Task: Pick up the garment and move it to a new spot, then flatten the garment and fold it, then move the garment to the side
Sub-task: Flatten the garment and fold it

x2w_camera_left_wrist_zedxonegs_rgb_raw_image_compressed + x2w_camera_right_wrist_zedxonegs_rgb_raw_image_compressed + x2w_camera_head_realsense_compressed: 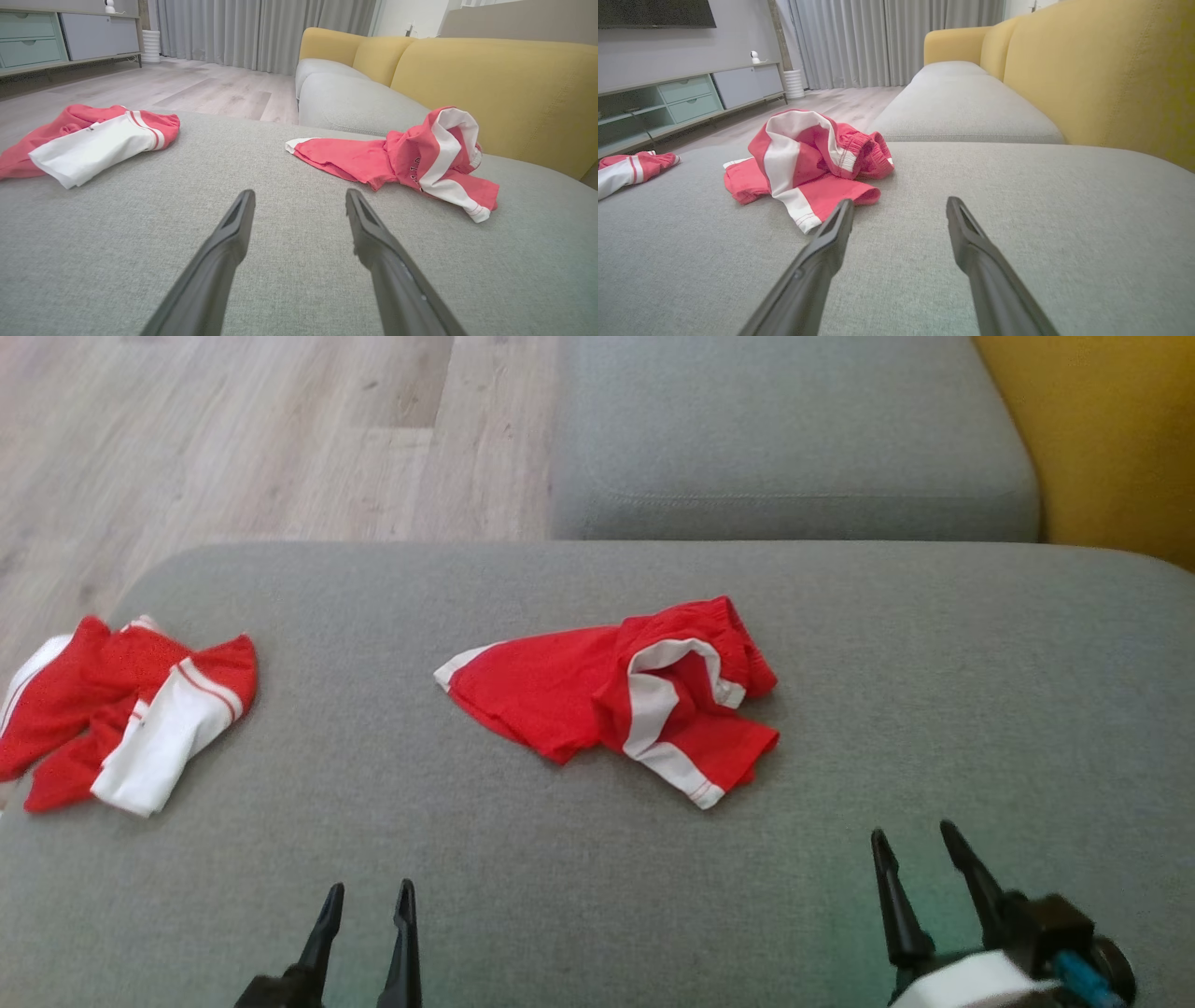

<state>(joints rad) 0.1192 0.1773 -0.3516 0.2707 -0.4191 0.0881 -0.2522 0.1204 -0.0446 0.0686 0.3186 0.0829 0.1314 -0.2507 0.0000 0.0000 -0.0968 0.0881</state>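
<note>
A crumpled red garment (616, 695) with white stripes lies in the middle of the grey sofa cushion (934, 663); it also shows in the left wrist view (402, 161) and the right wrist view (808, 158). My left gripper (370, 889) stands open at the lower left, well short of the garment, with nothing between its fingers (243, 210). At the lower right, my right gripper (915, 835) is open too and empty, its fingers (840, 224) close to the garment's near hem.
A second red and white garment (121, 709) lies at the cushion's left edge. Another grey cushion (794, 439) sits beyond, with a yellow backrest (1120, 429) to the right. Wooden floor (233, 429) lies past the cushion's far left edge.
</note>
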